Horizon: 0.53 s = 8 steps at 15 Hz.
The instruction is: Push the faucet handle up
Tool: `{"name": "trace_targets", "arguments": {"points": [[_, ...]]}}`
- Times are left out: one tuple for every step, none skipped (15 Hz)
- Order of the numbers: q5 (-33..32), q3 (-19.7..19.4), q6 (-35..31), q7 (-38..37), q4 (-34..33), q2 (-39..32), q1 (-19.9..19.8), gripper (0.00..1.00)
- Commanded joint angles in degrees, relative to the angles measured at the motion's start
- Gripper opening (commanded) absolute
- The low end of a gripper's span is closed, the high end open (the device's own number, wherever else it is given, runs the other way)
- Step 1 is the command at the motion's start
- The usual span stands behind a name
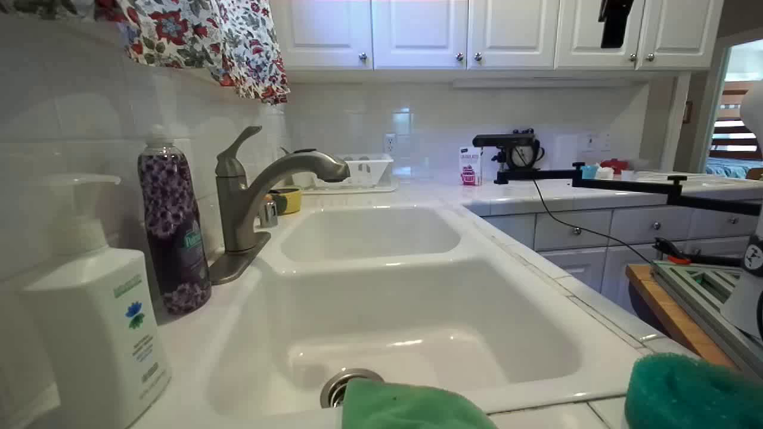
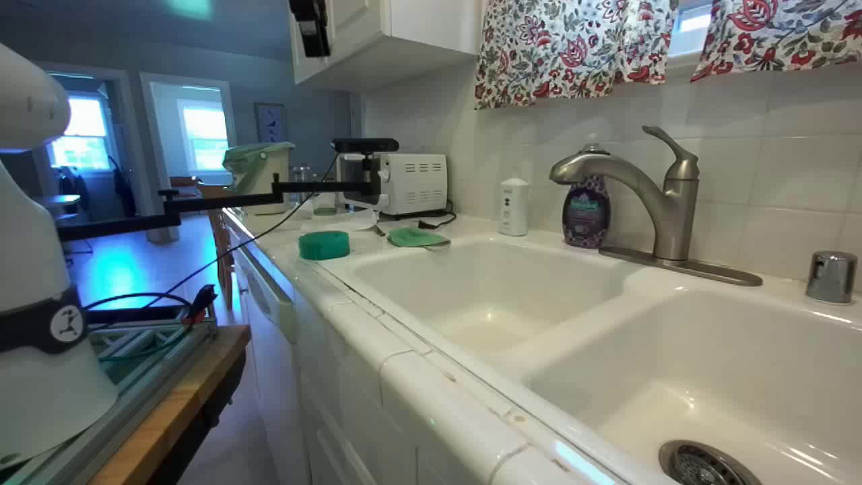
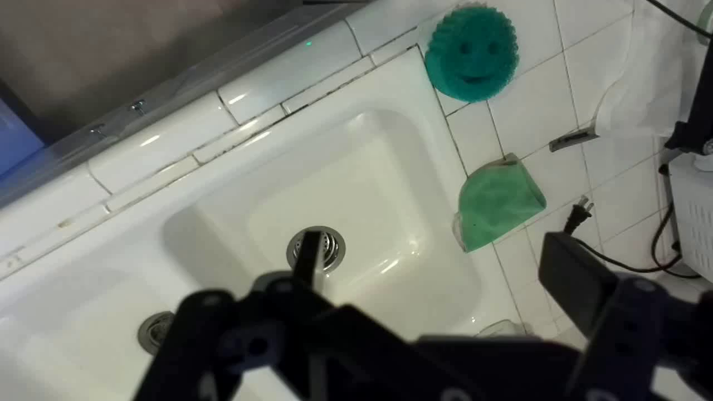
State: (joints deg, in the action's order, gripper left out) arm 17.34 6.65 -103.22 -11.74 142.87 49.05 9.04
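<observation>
The faucet handle (image 1: 237, 146) is a slim grey metal lever on top of the faucet body; it also shows in an exterior view (image 2: 675, 147). It slopes upward, with its free end raised above the spout side. The faucet (image 1: 235, 205) stands at the wall side of the sink, its curved spout reaching over the basins. My gripper (image 3: 443, 267) is open and empty in the wrist view, its two fingers wide apart. A black part of the gripper hangs at the top edge in both exterior views (image 1: 614, 27) (image 2: 313, 34), well apart from the handle. The handle is out of view in the wrist view.
A white double sink (image 1: 369, 265) lies below the faucet. A purple soap bottle (image 1: 173, 238) and a white pump bottle (image 1: 107, 322) stand beside it. A green cloth (image 3: 498, 203) and a teal scrubber (image 3: 473, 53) lie on the counter. White cabinets (image 1: 417, 36) and a curtain (image 2: 572, 54) hang above.
</observation>
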Motion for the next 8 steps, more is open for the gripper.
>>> {"name": "trace_targets", "arguments": {"points": [[0.6, 0.7, 0.4, 0.6, -0.2, 0.0, -1.1, 1.00], [0.6, 0.7, 0.4, 0.6, -0.2, 0.0, -1.1, 1.00], [0.6, 0.7, 0.4, 0.6, -0.2, 0.0, -1.1, 1.00], [0.6, 0.7, 0.4, 0.6, -0.2, 0.0, -1.1, 1.00], [0.6, 0.7, 0.4, 0.6, -0.2, 0.0, -1.1, 1.00], [0.6, 0.7, 0.4, 0.6, -0.2, 0.0, -1.1, 1.00], [0.6, 0.7, 0.4, 0.6, -0.2, 0.0, -1.1, 1.00], [0.6, 0.4, 0.5, 0.9, -0.7, -0.6, -1.3, 1.00]]}}
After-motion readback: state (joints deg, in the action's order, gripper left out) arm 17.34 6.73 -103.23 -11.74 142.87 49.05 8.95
